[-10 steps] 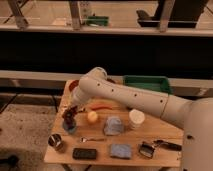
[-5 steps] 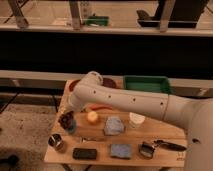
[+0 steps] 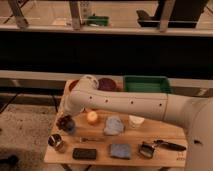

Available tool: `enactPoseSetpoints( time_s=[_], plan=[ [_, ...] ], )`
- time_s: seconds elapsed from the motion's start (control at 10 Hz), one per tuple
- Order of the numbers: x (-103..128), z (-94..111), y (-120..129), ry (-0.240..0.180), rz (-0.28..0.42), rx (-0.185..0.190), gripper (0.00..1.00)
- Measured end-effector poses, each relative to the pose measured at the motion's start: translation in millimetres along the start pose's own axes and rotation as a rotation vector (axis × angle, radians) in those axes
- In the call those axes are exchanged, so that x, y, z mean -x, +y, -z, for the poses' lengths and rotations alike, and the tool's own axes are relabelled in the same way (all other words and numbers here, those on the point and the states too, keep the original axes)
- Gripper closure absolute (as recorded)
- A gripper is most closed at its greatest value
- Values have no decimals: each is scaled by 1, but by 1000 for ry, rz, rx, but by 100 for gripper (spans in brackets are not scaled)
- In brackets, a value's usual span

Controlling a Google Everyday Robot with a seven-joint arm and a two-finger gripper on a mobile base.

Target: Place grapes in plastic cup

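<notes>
We read this as the placing step. The gripper hangs at the lower left of the frame, over the left end of the wooden table, at the end of the white arm that bends down from the frame's middle. Right at its tip sits a dark maroon lump that we take for the grapes, and against their lower right edge shows a bluish rim that we take for the plastic cup. The grapes are up and to the left of the cup, not in it, but we cannot tell whether they rest on anything. We also cannot tell the gripper's state, whether it grips the bunch or has let go, since the tip merges with the dark grapes. To the right, apart from the cup, lie the yellow-orange fruit and a blue-grey cloth, and the metal cup stands below and to the left. In our judgement the next move calls for seating the bunch squarely in the cup, releasing, and lifting straight up so the light cup is not tipped or dragged.
</notes>
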Motion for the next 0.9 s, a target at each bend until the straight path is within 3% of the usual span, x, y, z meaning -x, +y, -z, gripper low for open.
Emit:
enactPoseSetpoints(
  time_s=[0.1,0.3,0.7,0.9],
  plan=[
    [-4,0,4,19,25,31,100],
    [-9,-2,6,34,52,59,100],
    [25,-12,-27,45,78,96,100],
    [30,-14,-32,44,85,107,100]
  ],
)
